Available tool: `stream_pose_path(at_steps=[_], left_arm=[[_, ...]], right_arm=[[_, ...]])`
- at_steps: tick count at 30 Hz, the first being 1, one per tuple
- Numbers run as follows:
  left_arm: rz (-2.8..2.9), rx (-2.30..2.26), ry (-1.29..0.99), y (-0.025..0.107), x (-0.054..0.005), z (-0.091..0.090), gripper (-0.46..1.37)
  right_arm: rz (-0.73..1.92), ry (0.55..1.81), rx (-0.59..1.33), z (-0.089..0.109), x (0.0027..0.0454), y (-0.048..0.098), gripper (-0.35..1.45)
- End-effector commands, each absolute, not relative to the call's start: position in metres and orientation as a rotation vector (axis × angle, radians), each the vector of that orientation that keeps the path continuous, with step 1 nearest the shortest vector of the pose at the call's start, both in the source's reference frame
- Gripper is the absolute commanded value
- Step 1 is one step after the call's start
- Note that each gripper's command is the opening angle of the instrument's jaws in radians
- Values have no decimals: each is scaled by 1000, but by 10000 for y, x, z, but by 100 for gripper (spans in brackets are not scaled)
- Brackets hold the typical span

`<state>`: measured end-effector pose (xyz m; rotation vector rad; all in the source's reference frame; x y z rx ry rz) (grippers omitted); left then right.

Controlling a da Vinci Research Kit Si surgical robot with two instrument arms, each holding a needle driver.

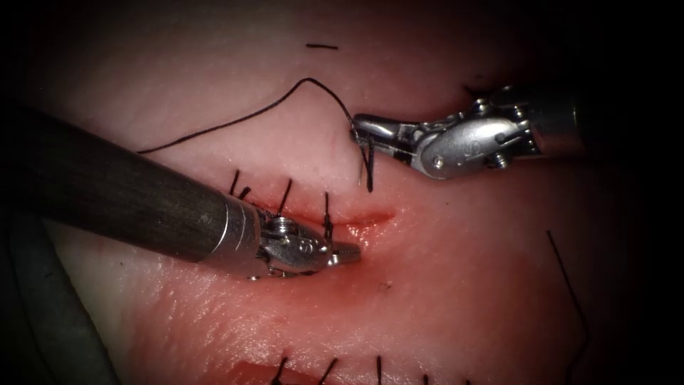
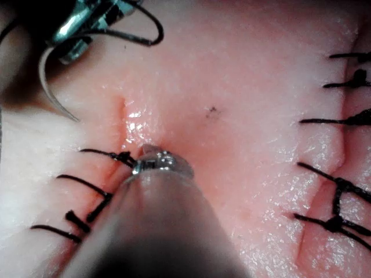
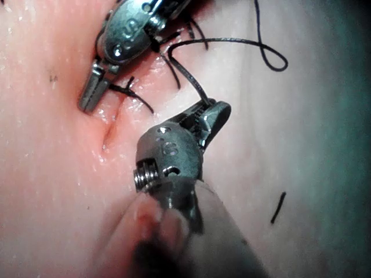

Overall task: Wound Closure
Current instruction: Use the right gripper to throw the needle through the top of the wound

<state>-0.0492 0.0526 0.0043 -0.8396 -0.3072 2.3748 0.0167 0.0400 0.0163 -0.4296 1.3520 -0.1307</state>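
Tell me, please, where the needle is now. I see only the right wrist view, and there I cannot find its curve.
Observer: The right tool holds the needle near its thread end; the curve hangs free, not in the tissue.
Operator: Where does the thread go from there?
Observer: The thread arcs up from the needle, then runs far to the left across the tissue.
Operator: I see the left tool empty, jaws shut. Is its cut the only one?
Observer: No. A second stitched cut lies beside the first.
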Motion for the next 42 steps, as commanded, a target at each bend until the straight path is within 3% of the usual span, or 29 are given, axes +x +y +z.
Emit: stream_pose_path(at_steps=[1,19,42], left_arm=[[2375,-843,-319,527,-492,42,-35],[2368,-841,-330,532,-491,38,-35],[2369,-842,-327,529,-492,39,-35]], right_arm=[[-129,1351,-424,165,167,398,-35],[-40,1298,-193,200,168,365,-35],[324,1263,109,206,167,402,-35]])
